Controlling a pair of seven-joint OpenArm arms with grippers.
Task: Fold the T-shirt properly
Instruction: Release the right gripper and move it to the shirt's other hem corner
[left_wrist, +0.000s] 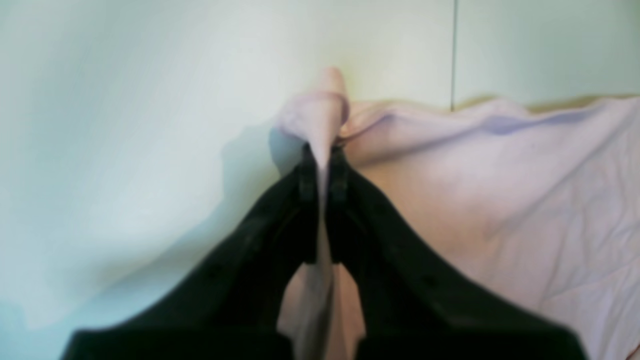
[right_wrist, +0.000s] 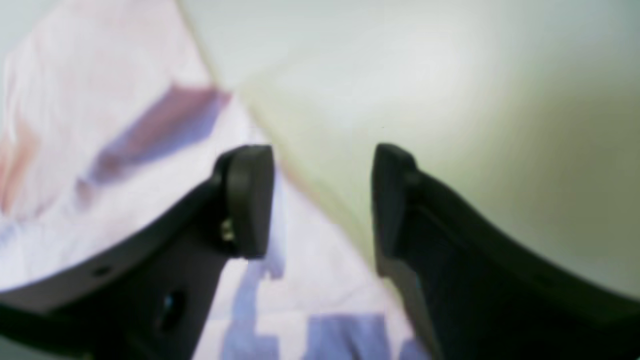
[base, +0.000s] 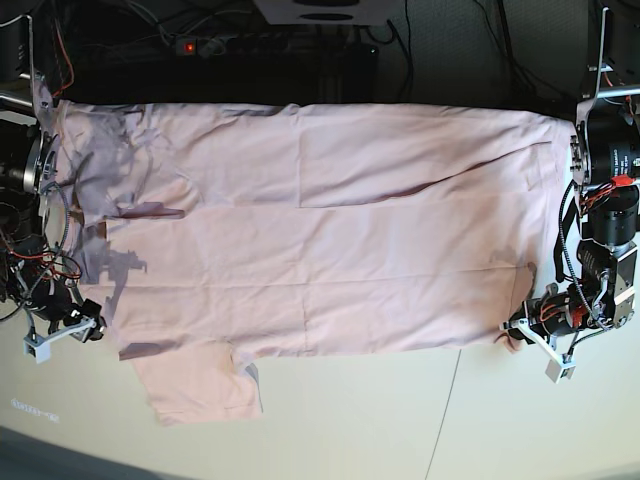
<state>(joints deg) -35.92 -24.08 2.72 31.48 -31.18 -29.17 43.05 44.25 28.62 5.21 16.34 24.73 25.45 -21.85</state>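
The pale pink T-shirt lies spread flat across the table, plain side up, with one sleeve sticking out toward the front left. My left gripper is shut on a pinched fold of the shirt's edge; in the base view it sits at the shirt's front right corner. My right gripper is open and empty, hovering over the shirt's edge, where the arm's dark shadow falls on the cloth. In the base view it is at the shirt's left edge.
The table is pale, with a seam running toward the front. Cables and a power strip with a red light lie behind the table's far edge. Arm bases stand at the far left and far right.
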